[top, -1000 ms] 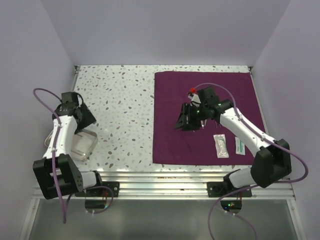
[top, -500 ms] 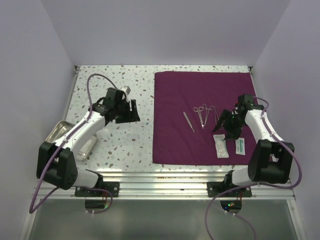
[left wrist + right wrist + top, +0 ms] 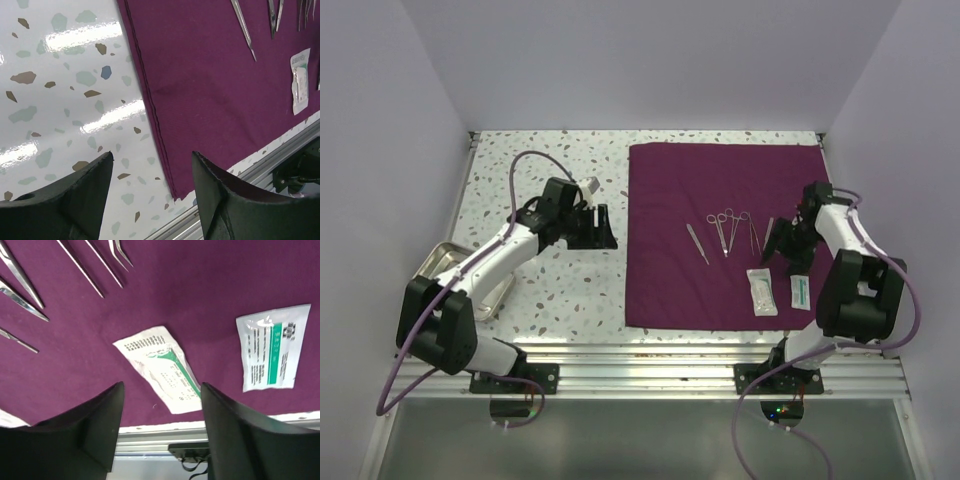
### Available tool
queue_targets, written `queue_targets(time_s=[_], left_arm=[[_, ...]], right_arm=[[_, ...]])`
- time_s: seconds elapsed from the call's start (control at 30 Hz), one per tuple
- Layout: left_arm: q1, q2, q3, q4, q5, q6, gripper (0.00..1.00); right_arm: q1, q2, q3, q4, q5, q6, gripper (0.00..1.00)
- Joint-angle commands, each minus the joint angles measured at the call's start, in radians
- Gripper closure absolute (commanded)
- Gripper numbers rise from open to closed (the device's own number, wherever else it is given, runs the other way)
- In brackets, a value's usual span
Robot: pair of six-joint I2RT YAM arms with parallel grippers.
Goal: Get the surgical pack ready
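Left of the left gripper (image 3: 150,167), the tray (image 3: 432,260) is half hidden under the arm. That gripper, spread and empty, hangs over the speckled table, left of the cloth (image 3: 200,90), probably waiting. The right gripper (image 3: 162,395), spread too, hovers over the packets (image 3: 160,367); instruments (image 3: 724,230) beyond it are cut off.

The left arm (image 3: 490,258) is extended forward and toward the right, and the left hand (image 3: 596,226) is carried low with its fingers (image 3: 75,200) spread apart, nothing gripped. The right arm (image 3: 847,238) is folded back near its base; the right hand (image 3: 783,245) is turned downward, fingers (image 3: 90,425) likewise parted and empty.
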Motion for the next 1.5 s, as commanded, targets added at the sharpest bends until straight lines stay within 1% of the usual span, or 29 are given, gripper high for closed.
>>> queue_targets(time_s=[0.0, 0.1, 0.23, 0.3, 0.37, 0.4, 0.67, 0.77, 0.8, 0.93, 1.0, 1.17, 1.33, 1.47], left_arm=[[-0.002, 0.01, -0.003, 0.04, 0.042, 0.027, 0.33], [0.0, 0.005, 0.001, 0.036, 0.042, 0.032, 0.33], [0.0, 0.005, -0.012, 0.04, 0.046, 0.03, 0.33], [0.0, 0.005, -0.013, 0.037, 0.046, 0.032, 0.33], [0.0, 0.005, -0.015, 0.037, 0.045, 0.03, 0.33], [0.0, 0.005, -0.018, 0.042, 0.046, 0.027, 0.33], [0.0, 0.022, -0.016, 0.054, 0.062, 0.02, 0.33], [0.0, 0.027, -0.019, 0.06, 0.065, 0.015, 0.33], [0.0, 0.031, -0.018, 0.062, 0.066, 0.015, 0.33], [0.0, 0.035, -0.018, 0.062, 0.068, 0.018, 0.33], [0.0, 0.036, -0.015, 0.06, 0.068, 0.02, 0.33], [0.0, 0.041, -0.007, 0.056, 0.068, 0.027, 0.33], [0.0, 0.05, 0.004, 0.051, 0.078, 0.03, 0.33], [0.0, 0.065, -0.002, 0.11, 0.173, 0.023, 0.31]], right_arm=[[0.005, 0.056, 0.038, -0.007, 0.049, -0.044, 0.39], [0.006, 0.085, 0.038, 0.02, 0.025, -0.055, 0.43], [0.006, 0.131, 0.05, 0.031, 0.037, -0.073, 0.5], [0.006, 0.15, 0.061, 0.032, 0.037, -0.084, 0.56], [0.006, 0.157, 0.067, 0.045, 0.017, -0.083, 0.58], [0.008, 0.165, 0.069, 0.048, 0.006, -0.081, 0.61], [0.008, 0.22, 0.069, 0.075, -0.005, -0.086, 0.64], [0.02, 0.234, 0.067, 0.085, -0.012, -0.083, 0.67], [0.025, 0.236, 0.067, 0.085, -0.009, -0.081, 0.7], [0.031, 0.24, 0.06, 0.092, -0.018, -0.078, 0.77], [0.031, 0.237, 0.061, 0.089, -0.028, -0.078, 0.85], [0.031, 0.222, 0.076, 0.08, -0.035, -0.075, 1.0], [0.031, 0.176, 0.124, 0.04, -0.045, -0.067, 1.0], [0.029, 0.124, 0.149, 0.008, -0.046, -0.058, 1.0]])
